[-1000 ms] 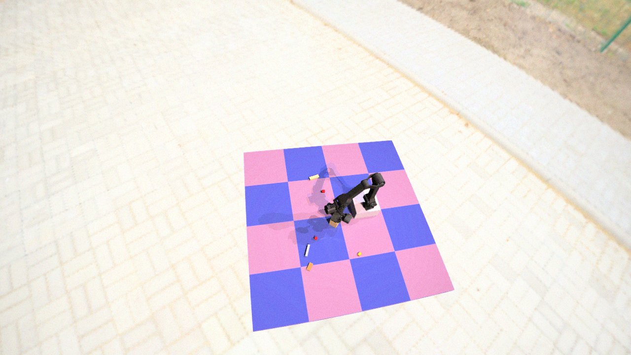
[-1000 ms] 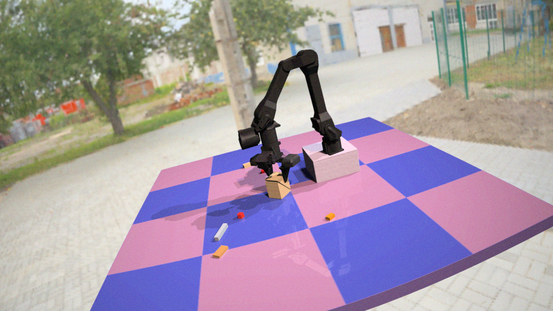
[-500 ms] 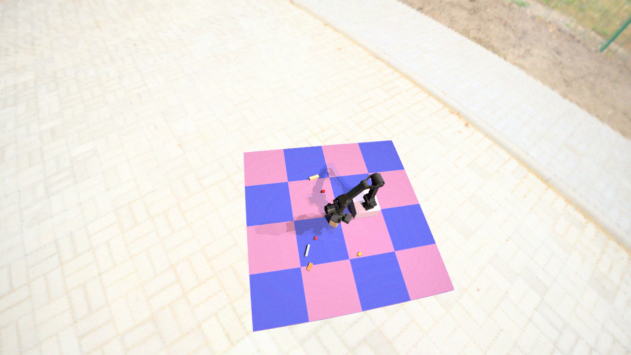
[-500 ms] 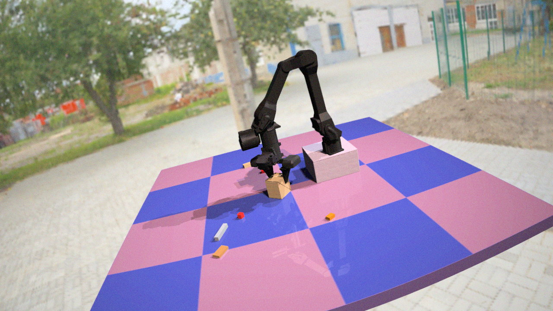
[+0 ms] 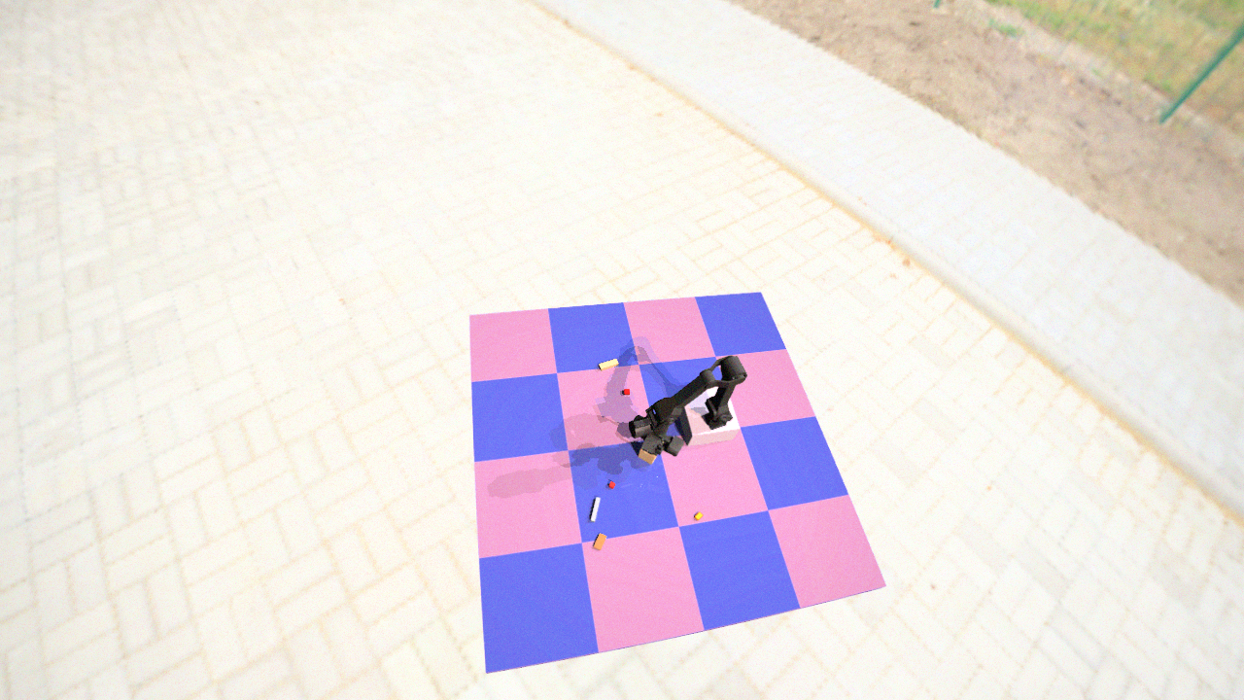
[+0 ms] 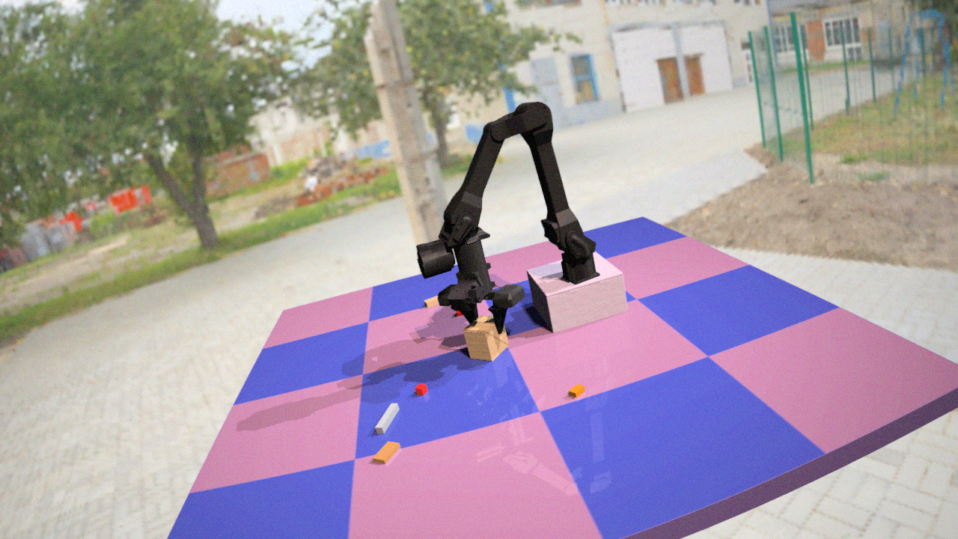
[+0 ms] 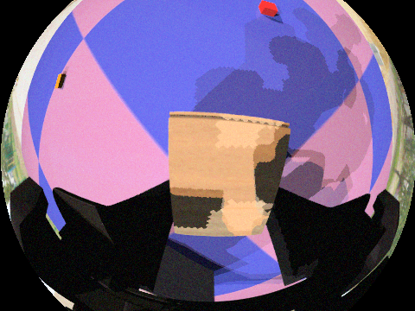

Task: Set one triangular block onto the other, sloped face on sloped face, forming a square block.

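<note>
The upper wooden triangular block sits sloped face down on the lower triangular block, their sloped faces together or nearly so. Together they look like one square block, with a thin seam in the exterior view; whether the ends are exactly even is too small to tell. The lower block rests on the checkered table. In the wrist view only a thin strip shows past the upper block's far edge. My gripper points down, shut on the upper block, one finger on each side.
A red cube, a white bar and an orange block lie nearby. A small yellow-orange block lies apart. Another red cube and a pale block lie opposite.
</note>
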Robot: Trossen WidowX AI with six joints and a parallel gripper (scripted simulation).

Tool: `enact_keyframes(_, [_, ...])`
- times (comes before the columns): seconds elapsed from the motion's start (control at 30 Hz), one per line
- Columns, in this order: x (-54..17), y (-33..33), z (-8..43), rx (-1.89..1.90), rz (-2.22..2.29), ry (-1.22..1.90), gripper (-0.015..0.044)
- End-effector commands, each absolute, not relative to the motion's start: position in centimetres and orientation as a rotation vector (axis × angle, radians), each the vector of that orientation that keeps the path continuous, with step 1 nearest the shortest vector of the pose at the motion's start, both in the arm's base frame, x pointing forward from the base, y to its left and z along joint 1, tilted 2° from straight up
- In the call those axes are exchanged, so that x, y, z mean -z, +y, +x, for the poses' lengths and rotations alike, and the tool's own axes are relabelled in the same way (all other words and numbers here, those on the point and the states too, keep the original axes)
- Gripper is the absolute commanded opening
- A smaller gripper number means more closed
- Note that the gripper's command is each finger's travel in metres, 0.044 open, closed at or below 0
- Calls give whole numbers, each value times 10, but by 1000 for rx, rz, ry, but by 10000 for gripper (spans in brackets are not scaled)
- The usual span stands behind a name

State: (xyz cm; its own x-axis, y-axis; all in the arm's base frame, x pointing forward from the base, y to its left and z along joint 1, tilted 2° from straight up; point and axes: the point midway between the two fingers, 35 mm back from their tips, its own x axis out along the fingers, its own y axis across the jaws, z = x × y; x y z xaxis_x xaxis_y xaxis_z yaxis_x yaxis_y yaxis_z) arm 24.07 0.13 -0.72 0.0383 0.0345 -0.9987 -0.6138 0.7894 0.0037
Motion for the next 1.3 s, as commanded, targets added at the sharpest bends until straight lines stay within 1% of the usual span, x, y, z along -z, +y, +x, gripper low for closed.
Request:
enact_keyframes(0.0, [8,1,241,-524,-495,1463,0])
enact_keyframes(0.57, [9,1,241,-524,-496,1465,0])
enact_keyframes(1.1, [8,2,241,-530,-498,1461,420])
enact_keyframes(1.13, [8,2,241,-530,-498,1461,440])
enact_keyframes(1.27, [8,2,241,-530,-498,1461,440])
